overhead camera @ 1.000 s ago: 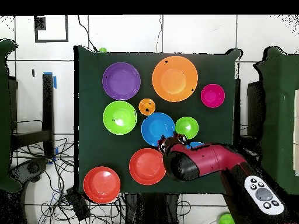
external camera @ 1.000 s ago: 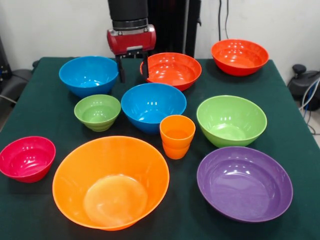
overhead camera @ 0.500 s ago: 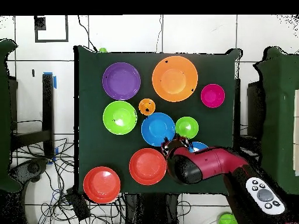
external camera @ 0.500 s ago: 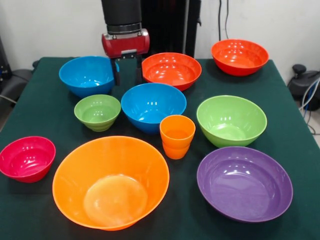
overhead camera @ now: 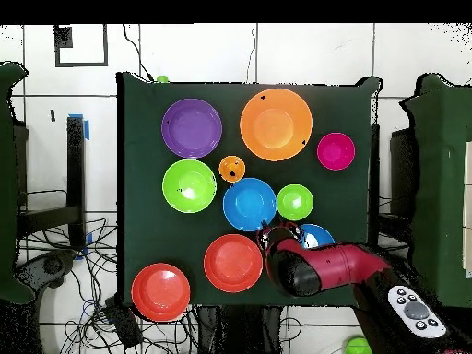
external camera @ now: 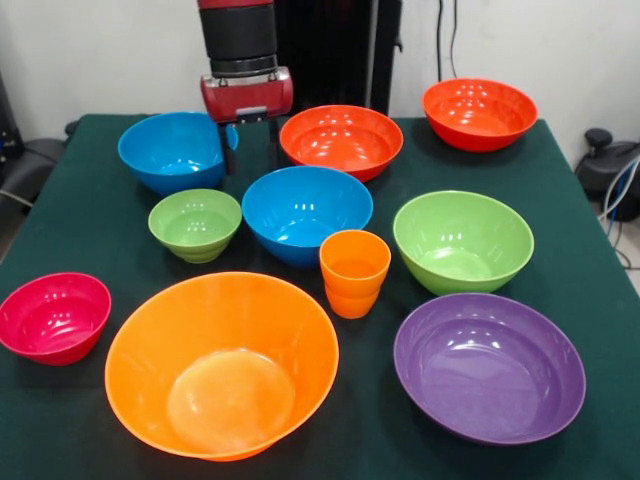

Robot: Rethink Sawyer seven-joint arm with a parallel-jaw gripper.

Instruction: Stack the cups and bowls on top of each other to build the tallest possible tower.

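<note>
Front view gives me the gripper (external camera: 248,150) spread open, empty, its fingers straddling the rim of the far blue bowl (external camera: 175,148). I see the orange cup (external camera: 354,272) standing mid-table beside the nearer blue bowl (external camera: 306,211).

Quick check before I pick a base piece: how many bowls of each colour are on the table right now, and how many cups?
Blue bowls: 2
Red-orange bowls: 2
Green bowls: 2
Crimson bowl: 1
Large orange bowl: 1
Purple bowl: 1
Orange cup: 1
Total: 9 bowls, 10 pieces.
</note>
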